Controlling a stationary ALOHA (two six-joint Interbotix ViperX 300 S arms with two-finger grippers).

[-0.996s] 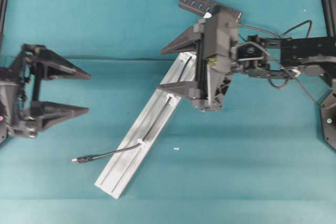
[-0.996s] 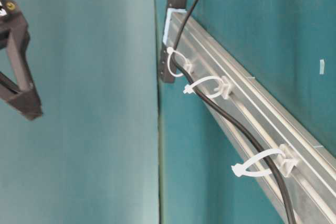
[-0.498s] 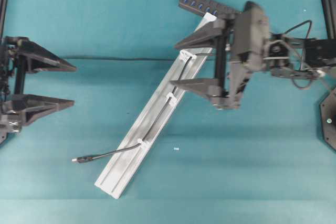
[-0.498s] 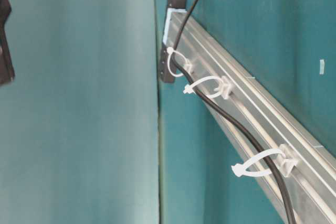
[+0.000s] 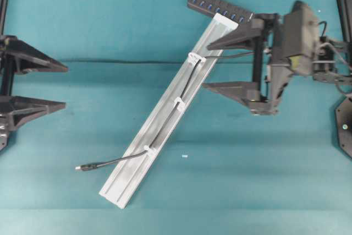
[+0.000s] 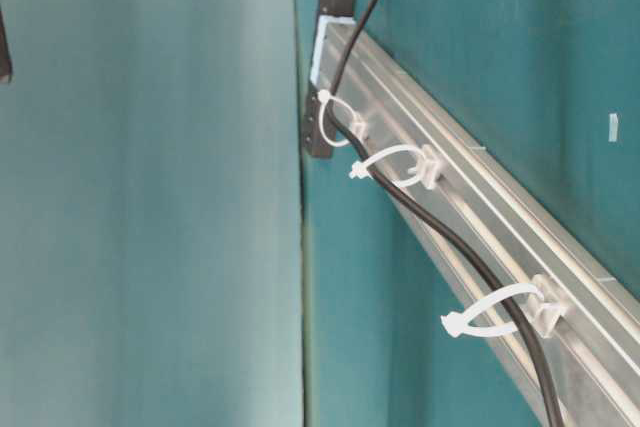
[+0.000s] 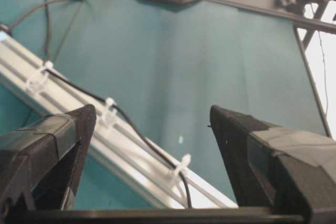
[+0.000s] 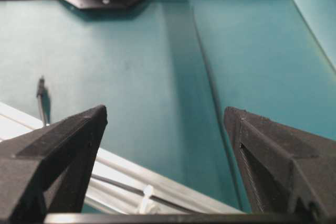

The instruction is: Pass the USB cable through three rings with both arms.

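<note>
Seemingly USB cable (image 5: 165,126) inside three rings (image 5: 179,102)

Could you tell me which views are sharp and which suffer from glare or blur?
Overhead: evenly lit and sharp, rail and USB cable crisp. Table-level: three rings in focus. Left wrist: window glare at right edge, claw fingers soft. Right wrist: near rail blurred.

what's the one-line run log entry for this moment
USB cable: through three rings | plug tip: on table | left end effector: open, empty | right end effector: open, empty
</note>
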